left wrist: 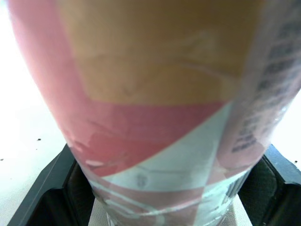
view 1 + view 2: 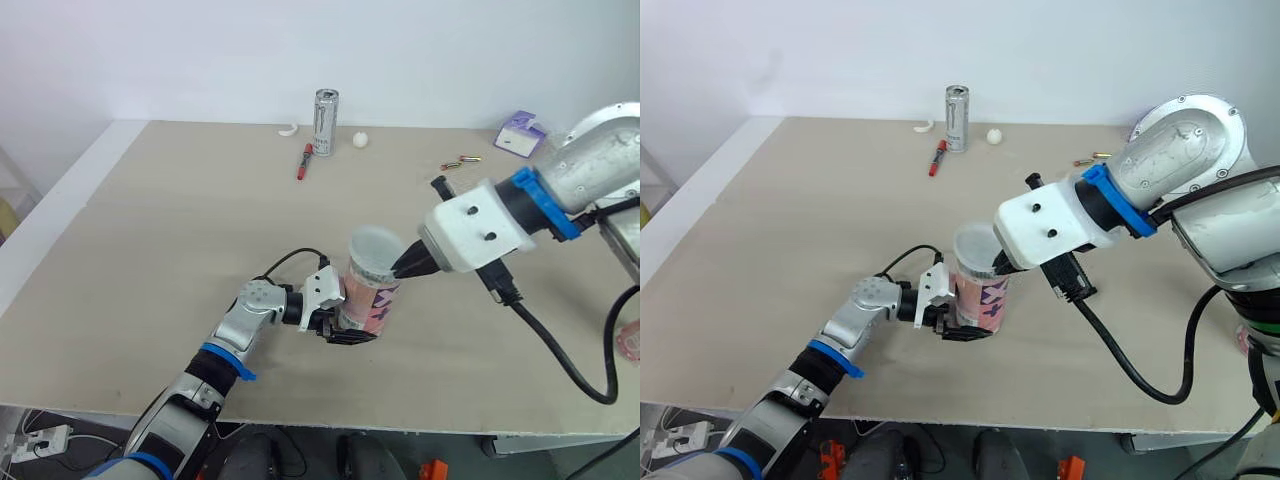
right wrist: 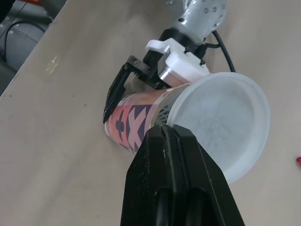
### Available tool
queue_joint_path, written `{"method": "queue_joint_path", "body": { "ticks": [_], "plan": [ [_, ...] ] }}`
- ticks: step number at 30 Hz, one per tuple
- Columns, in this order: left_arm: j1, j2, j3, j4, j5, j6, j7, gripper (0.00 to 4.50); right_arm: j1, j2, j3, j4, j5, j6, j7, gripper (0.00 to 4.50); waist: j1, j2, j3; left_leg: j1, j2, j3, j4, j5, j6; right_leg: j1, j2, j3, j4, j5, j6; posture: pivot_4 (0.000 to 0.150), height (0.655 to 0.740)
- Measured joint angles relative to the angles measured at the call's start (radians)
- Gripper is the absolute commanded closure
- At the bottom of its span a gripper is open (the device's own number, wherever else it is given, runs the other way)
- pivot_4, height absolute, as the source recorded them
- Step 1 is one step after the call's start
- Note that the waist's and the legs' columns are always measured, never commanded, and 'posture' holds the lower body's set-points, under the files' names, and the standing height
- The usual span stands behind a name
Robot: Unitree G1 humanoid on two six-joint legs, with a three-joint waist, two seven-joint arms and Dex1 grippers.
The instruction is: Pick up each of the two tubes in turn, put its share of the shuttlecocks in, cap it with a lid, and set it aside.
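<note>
So the left gripper (image 2: 350,335) has its two fingers clamped round the lower part of the tube (image 2: 370,296). The tube sits right between the jaws, standing upright on the table (image 2: 150,250). My guess is that grip is just there to brace it so it doesn't tip or slide while the top gets worked on.

The right gripper (image 3: 164,133) has its fingers pressed nearly together on the rim of the translucent lid (image 3: 225,122). The rest of the disc sticks out past the fingertips, over the tube's mouth. It looks tilted rather than seated flat, so I'd say capping is in progress, not done.

Count-wise I see one tube and one lid, both held. Well beyond both grippers, by the table's far edge, there's one can (image 2: 326,122) and one red marker (image 2: 303,160).
</note>
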Motion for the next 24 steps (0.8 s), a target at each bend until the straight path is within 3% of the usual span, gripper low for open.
{"method": "queue_joint_path", "body": {
  "ticks": [24],
  "plan": [
    [0.016, 0.000, 0.000, -0.020, 0.000, 0.009, 0.019, 0.79, 0.022, 0.007, 0.012, 0.037, -0.003, -0.068, 0.002, 4.45, 0.000, 0.000, 0.000, 0.000, 0.000, 0.000, 0.000, 0.000, 0.000, 0.000, -0.001, 0.000, 0.000, 0.000, 0.000, 0.150, 0.7400]
  ]
}}
